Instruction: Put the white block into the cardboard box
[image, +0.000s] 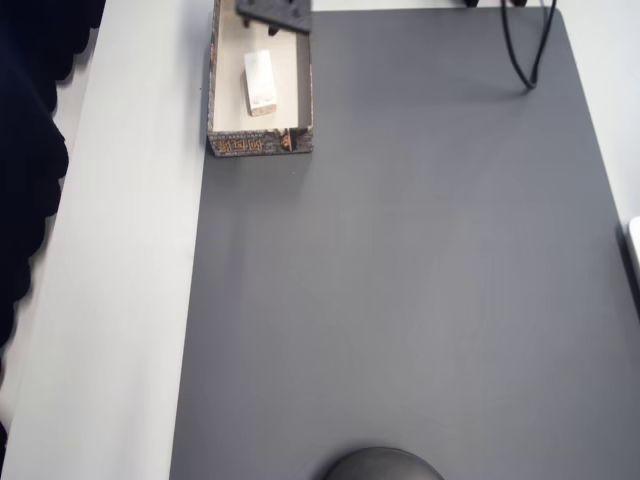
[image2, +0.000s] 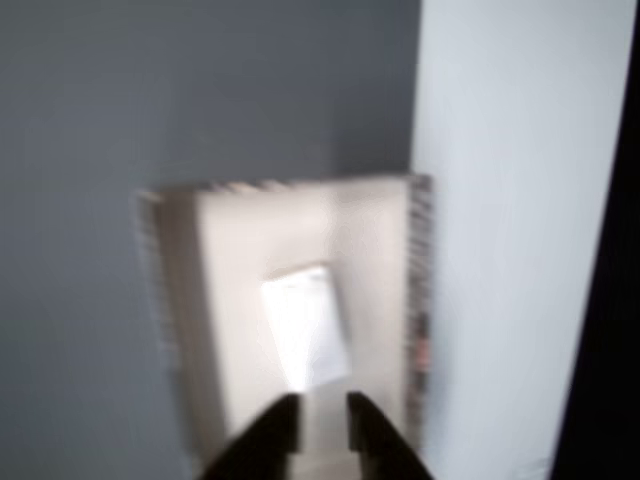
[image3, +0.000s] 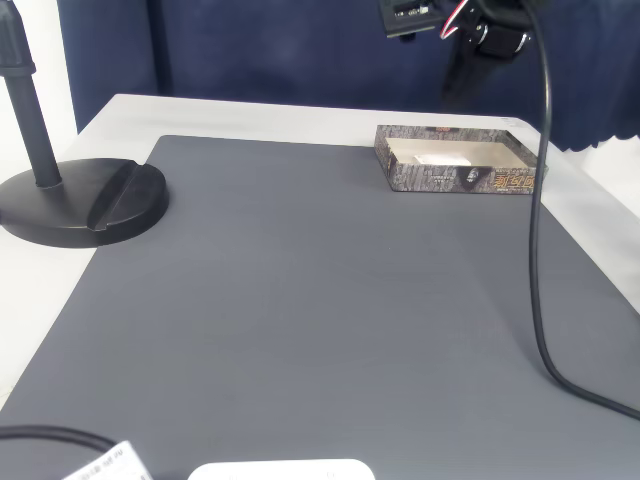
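I see the white block (image: 260, 81) lying flat on the cream floor of the cardboard box (image: 213, 90), roughly midway between the box's two long walls and touching neither; in the overhead view its long side runs along the box's length. In the fixed view the white block (image3: 444, 158) shows as a pale strip low inside the cardboard box (image3: 440, 177), below the rim. My wrist view is blurred, but the white block (image2: 305, 328) is plain enough there, a little tilted against the walls of the cardboard box (image2: 418, 290). The end effector (image2: 322, 420) hangs above the box, off the block, its two dark fingertips (image2: 283, 425) standing a small way apart with the box floor showing between them and nothing clamped in them. In the overhead view a dark part of the arm (image: 274, 14) overlaps the far end of the box at the top edge of the picture. The box sits at a corner of a dark grey mat (image: 400, 280), its outer long wall running along the mat's edge, and beyond that wall lies the bare pale tabletop (image: 120, 260). A black cable (image3: 540, 250) drops from the arm and trails over the mat, well away from the box. Well apart from the box, across the mat, a black round stand base (image3: 80, 205) rests partly on the mat's edge.
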